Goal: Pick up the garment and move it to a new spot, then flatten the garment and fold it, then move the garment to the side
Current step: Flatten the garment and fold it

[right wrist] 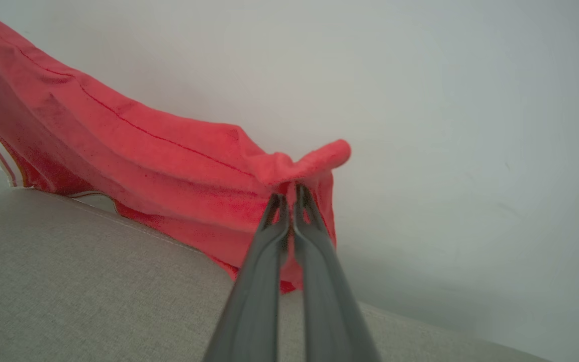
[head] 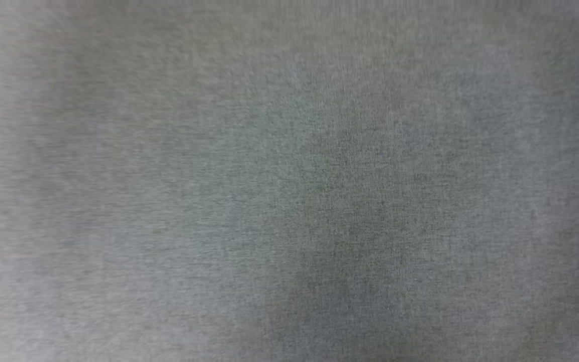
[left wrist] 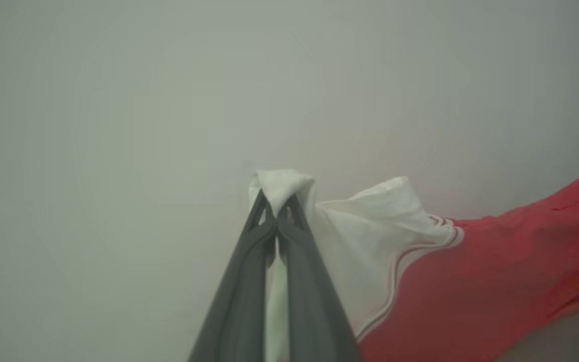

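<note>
A red jersey-style shirt with white sleeves and striped trim [left wrist: 470, 281] hangs lifted, stretched lengthwise between both arms. The left tool [left wrist: 277, 211] pinches a white sleeve tip and the right tool [right wrist: 289, 201] pinches a red edge, above a grey woven fabric surface [right wrist: 93, 291].

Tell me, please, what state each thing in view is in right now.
garment: lifted and stretched between the two grippers, not yet flat or folded.
left gripper: shut, pinching the garment's white part.
right gripper: shut, pinching the garment's red edge.
</note>
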`<state>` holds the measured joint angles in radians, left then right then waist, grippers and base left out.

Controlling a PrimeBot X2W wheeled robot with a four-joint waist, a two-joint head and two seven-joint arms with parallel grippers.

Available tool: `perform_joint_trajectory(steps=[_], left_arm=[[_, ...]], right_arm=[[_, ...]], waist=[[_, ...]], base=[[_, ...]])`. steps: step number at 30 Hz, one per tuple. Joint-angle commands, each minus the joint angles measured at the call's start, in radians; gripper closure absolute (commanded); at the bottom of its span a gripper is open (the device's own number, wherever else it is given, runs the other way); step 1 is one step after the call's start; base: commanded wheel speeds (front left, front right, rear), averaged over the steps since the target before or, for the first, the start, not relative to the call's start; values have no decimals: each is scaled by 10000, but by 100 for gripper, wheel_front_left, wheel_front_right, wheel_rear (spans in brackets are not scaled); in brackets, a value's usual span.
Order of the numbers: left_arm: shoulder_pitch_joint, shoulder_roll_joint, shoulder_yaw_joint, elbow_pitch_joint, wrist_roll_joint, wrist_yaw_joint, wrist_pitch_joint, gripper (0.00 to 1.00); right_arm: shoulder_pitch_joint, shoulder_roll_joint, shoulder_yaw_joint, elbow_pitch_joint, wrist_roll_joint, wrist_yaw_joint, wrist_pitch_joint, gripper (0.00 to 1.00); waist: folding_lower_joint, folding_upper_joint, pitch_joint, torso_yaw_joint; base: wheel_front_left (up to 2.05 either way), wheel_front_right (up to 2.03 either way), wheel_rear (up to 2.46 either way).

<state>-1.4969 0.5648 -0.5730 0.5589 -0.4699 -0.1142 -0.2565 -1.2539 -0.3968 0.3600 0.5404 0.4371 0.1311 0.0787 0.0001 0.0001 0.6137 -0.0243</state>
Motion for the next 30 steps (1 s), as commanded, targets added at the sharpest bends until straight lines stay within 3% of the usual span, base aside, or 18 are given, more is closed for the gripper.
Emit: perform_joint_trajectory(steps=[1,6,14,21,30], left_arm=[[443,86,-94,-93,81,0,-45,100],[2981,-57,-381,-509,-200,39,-96,100],[7585,-124,-767,-1848,-756,733,-106,100],[10609,492,-1279,-3059,-1203,1200,225,100],[13326,1558,-1432,-4994,-1941,1900,740,100]], right_arm=[[279,-22,79,78,78,-7,-102,100],[1886,-433,981,394,106,-7,-587,100],[4550,-1096,2139,244,1423,-7,-791,100],[6442,-1668,2579,-246,2071,-7,-886,100],[8349,-1986,2468,-638,2437,-7,-173,100]], waist=[[-1,-1,-399,128],[-1,-1,-1431,385],[-1,-1,-3121,722],[-1,-1,-4292,947],[-1,-1,-5365,1018]], base=[[0,0,0],[0,0,0],[0,0,0],[0,0,0],[0,0,0]])
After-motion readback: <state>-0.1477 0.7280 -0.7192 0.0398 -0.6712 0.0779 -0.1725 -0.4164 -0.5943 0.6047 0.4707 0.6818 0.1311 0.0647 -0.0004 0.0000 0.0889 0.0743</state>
